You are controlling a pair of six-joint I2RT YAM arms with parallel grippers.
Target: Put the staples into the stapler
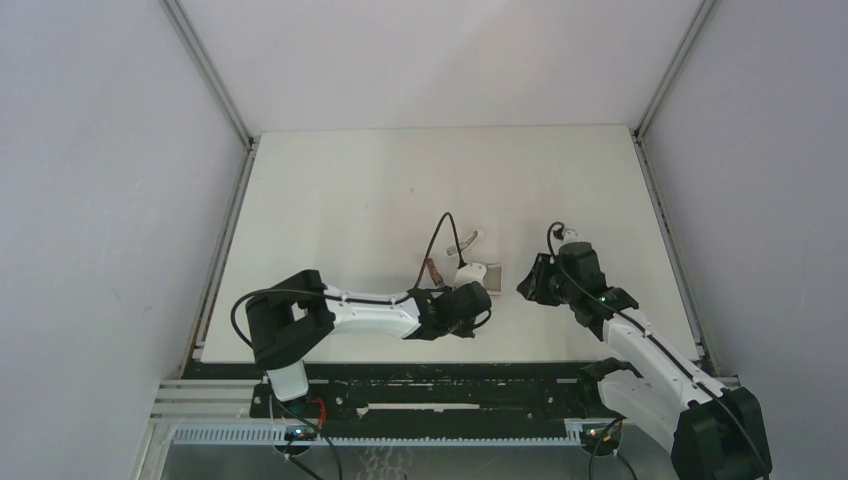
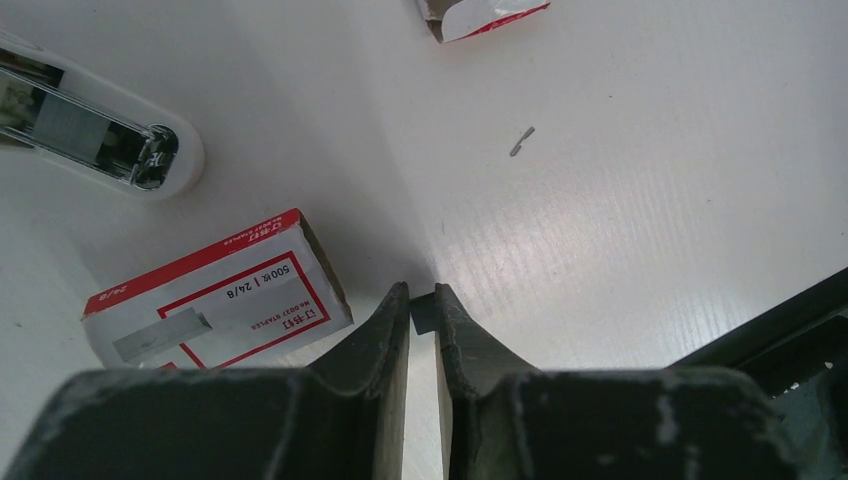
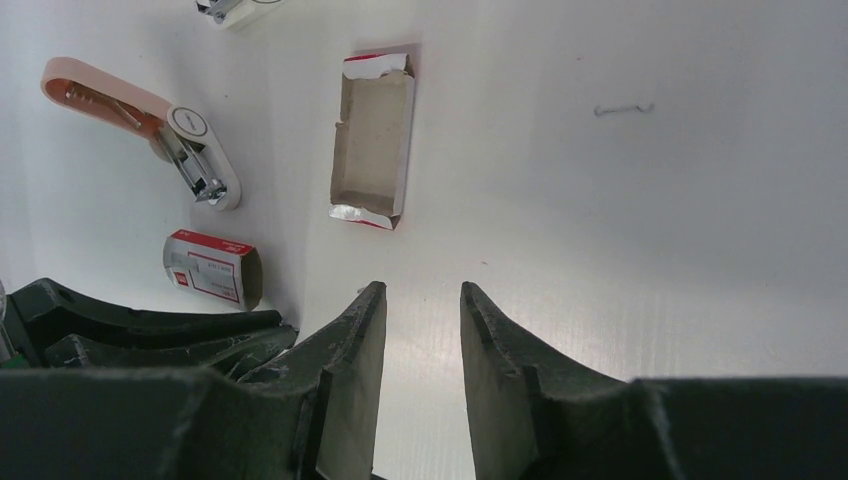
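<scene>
Counter: white matte board, pale grey walls on three sides.
Staples: small flat dark-grey metal strip, seemingly clenched at the very tips of the left pincer, low over the counter.
Stapler: white plastic body, lying open, metal channel bare; white box with red label lies nearer the strip.
Right pincer: released, empty.
Risk: tip-only hold; strip could slip, tilt, or snap on the channel edge.
</scene>
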